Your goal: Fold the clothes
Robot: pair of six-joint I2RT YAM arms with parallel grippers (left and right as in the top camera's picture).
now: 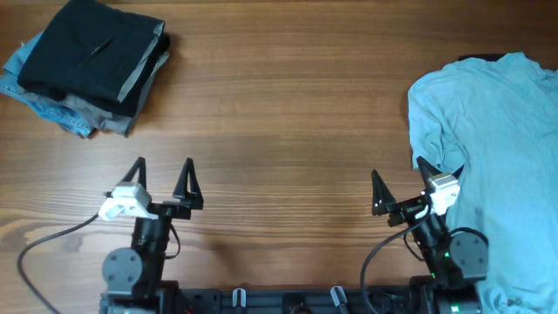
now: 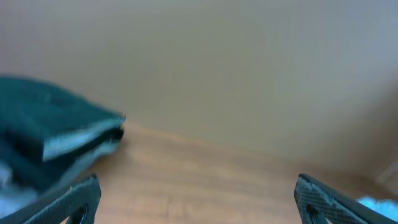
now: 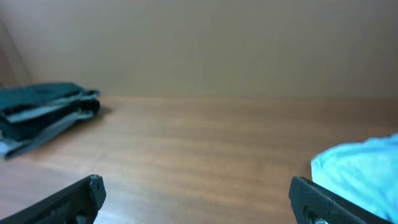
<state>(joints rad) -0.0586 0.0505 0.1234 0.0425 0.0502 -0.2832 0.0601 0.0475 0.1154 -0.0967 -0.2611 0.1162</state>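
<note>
Wood-grain brown tabletop (image 1: 288, 105) fills the whole scene, with a plain beige wall behind it in the wrist views. The thing to fold, a big thin pale blue-grey short-sleeved T-shirt (image 1: 497, 131), lies loosely spread out, somewhat rumpled and not folded, so I'd say this one hasn't been started.

Well apart from the T-shirt, way off to its left and further back, sits a neat stack of folded dark and grey-blue garments (image 1: 87, 65). My guess is that's the finished pile, parked out of the way so the bare wood left of the T-shirt is free for folding.

The black two-finger right gripper (image 1: 398, 170) sits just beside the T-shirt's left edge, fingers spread wide with nothing between them. One fingertip overlaps the cloth's edge from above, but I can't tell if it touches. The matching left gripper (image 1: 164, 166) is well to the left of the T-shirt, also spread wide and empty. Both are moving, the left one fast, the right one slowly.
</note>
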